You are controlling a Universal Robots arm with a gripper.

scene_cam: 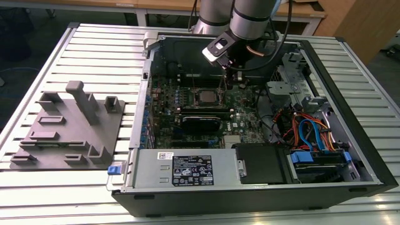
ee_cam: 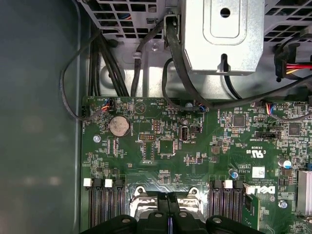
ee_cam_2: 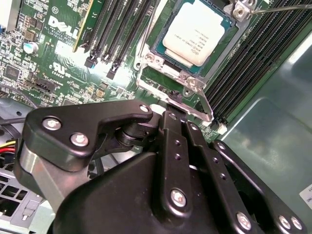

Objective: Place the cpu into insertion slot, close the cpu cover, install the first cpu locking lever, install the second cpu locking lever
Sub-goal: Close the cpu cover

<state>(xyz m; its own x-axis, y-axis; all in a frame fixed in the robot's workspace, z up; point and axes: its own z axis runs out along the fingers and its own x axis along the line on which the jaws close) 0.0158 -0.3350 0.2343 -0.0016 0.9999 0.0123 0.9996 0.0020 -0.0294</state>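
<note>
**Claw clenched at the edge of the seated chip**

The arm reaches down into an open computer case (scene_cam: 368,161) that lies on a slatted desk (scene_cam: 93,47). The claw (scene_cam: 234,83) hangs low over the green circuit board (ee_cam: 195,161).

In both wrist views the claw's (ee_cam_2: 170,105) two black fingers (ee_cam: 163,207) are drawn together, with a thin seam between them and nothing seen in their grip. The tips sit right at the near edge of the cpu cover (ee_cam_2: 189,82). Whether they press on it I cannot tell.

Just ahead of the tips, the cpu (ee_cam_2: 192,36) rests in the insertion slot (ee_cam_2: 156,48), its dull silvery top facing up. The cover stands raised on the claw's side of the chip, which lies uncovered. A silvery tab of the cover juts out toward the claw. At the slot's far corner, beyond the chip from the claw, a thin metal rod (ee_cam_2: 280,7) runs off sideways.

Long black memory slots (ee_cam_2: 122,29) flank the chip on either side of the claw's line of reach.

In the first wrist view, farther ahead of the claw, the board carries a round coin battery (ee_cam: 119,126). Beyond that stand black cables (ee_cam: 100,58) and a metal drive cage (ee_cam: 222,36).

Well apart from the claw, on the exterior view's left, a grey moulded holder (scene_cam: 69,126) stands on the desk outside the case.
</note>
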